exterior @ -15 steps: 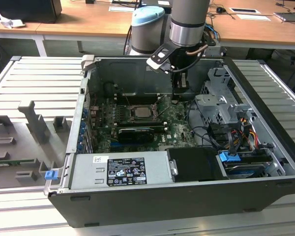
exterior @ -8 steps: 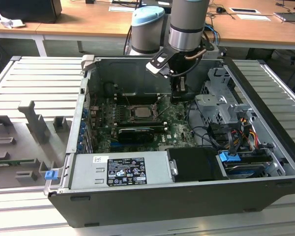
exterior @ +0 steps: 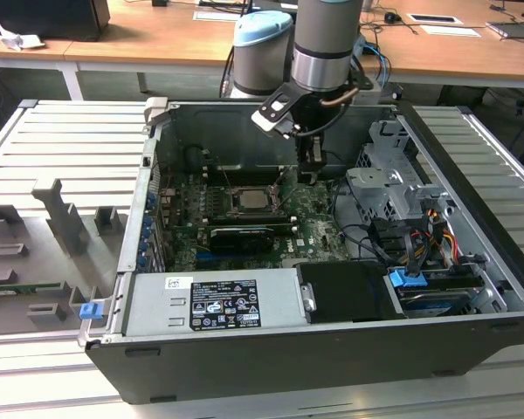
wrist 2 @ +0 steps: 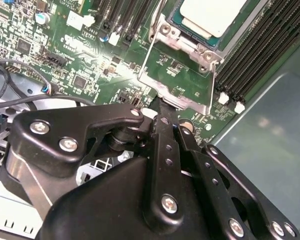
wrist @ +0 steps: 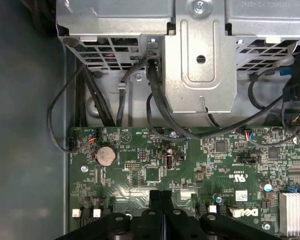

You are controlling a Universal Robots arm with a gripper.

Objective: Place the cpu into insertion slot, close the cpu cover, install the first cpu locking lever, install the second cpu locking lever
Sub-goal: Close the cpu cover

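Well, inside the open computer case [exterior: 332,367], the cpu [wrist 2: 210,15] sits in its socket [wrist 2: 177,92] with the cpu cover [wrist 2: 182,44] standing open beside it. The gripper [wrist 2: 161,106], jaws pressed together, hangs just beside the socket's edge, over bare board [wrist 2: 90,65].

Your exterior view looks down into the computer case [exterior: 244,367]; both wrist views sit close above its circuit board [wrist 2: 80,75] [wrist: 115,175].
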